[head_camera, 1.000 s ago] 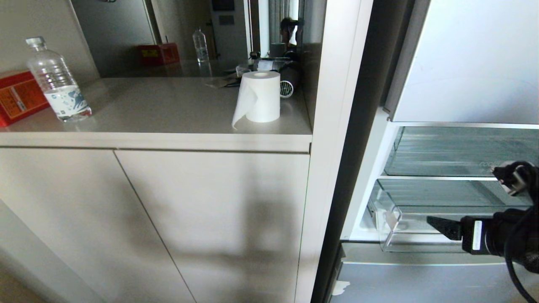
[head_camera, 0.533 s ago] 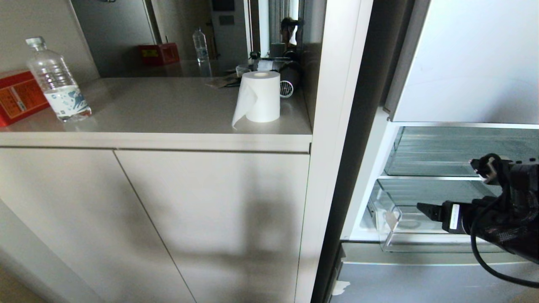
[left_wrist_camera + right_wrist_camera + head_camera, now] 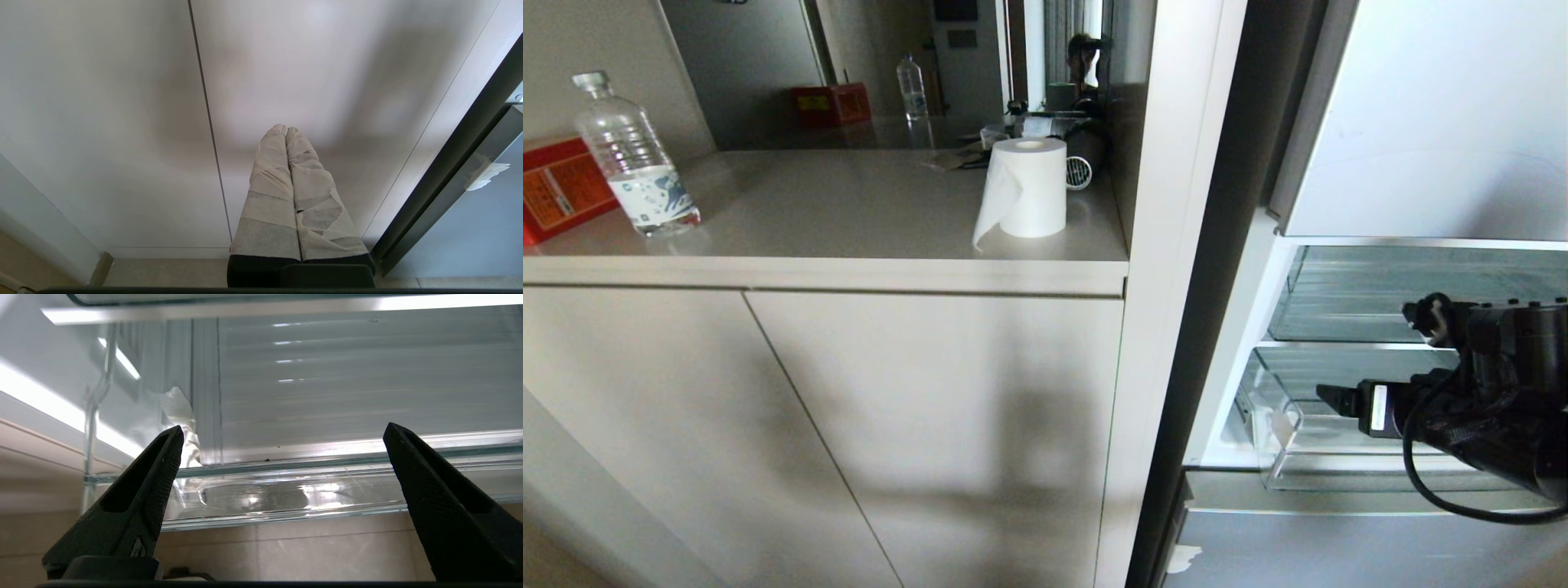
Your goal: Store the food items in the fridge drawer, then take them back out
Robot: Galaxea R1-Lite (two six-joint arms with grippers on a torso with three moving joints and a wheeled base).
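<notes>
Right gripper [image 3: 282,445] has its jaws spread wide with nothing between them, and you only really get that from the right wrist view: two black textured fingers [image 3: 143,494] with a big gap, framing the thick clear front lip of the fridge drawer [image 3: 286,494]. Past the lip you can see the drawer's ribbed floor, plus a bit of crumpled white tape or film [image 3: 179,412] stuck at the corner beside one fingertip. The tips look close to the lip, but I can't tell if they actually touch it.

The head view gives the wider layout instead. The right gripper [image 3: 1327,398] comes in from the right edge of the frame, with only one dark fingertip really visible, level with the fridge drawer [image 3: 1286,474], which sits under a glass shelf [image 3: 1356,327]. From up there you wouldn't know the jaws are apart.

Left gripper [image 3: 286,132] shows up only in its own wrist view: tape-wrapped fingers [image 3: 269,196] pressed together, empty, pointing at a plain cabinet door [image 3: 122,122] down near the floor.

The fruit isn't visible in any view, and the part of the drawer that shows has nothing in it.

Only the head view has the counter [image 3: 849,204] to the left of the fridge, with a paper roll [image 3: 1025,188], a water bottle [image 3: 633,159] and a red box [image 3: 556,192].
</notes>
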